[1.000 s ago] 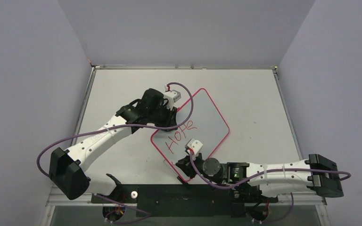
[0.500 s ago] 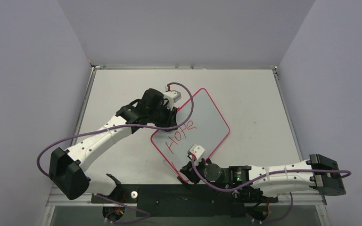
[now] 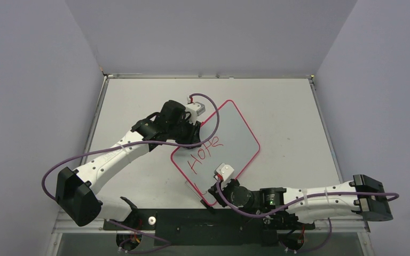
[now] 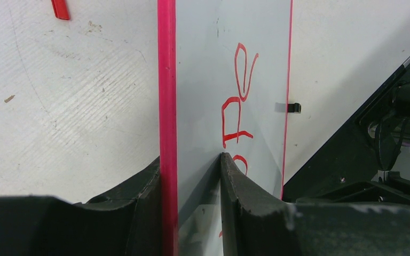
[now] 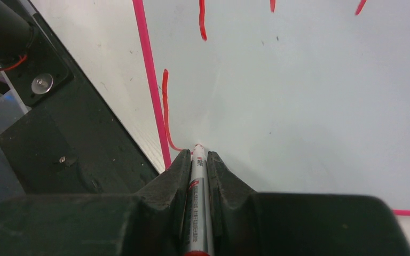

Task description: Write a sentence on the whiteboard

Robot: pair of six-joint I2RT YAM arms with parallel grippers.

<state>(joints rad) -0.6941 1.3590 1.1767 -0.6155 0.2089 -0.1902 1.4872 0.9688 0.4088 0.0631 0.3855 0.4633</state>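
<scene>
Seen from above, the marker point(image 5: 196, 213) and the fingers of the right gripper point(image 5: 197, 153) are hidden under the wrist. The left wrist view loses the start of the sentence point(image 3: 203, 152) behind its fingers. One whiteboard point(image 3: 229, 133) is held tilted over the table point(image 3: 288, 106). The left gripper point(image 4: 191, 160) is clamped on the board's left rim. The right one is closed on the single marker, whose tip touches the board's near corner beside one red stroke point(image 5: 165, 101), below the word "Hope".
</scene>
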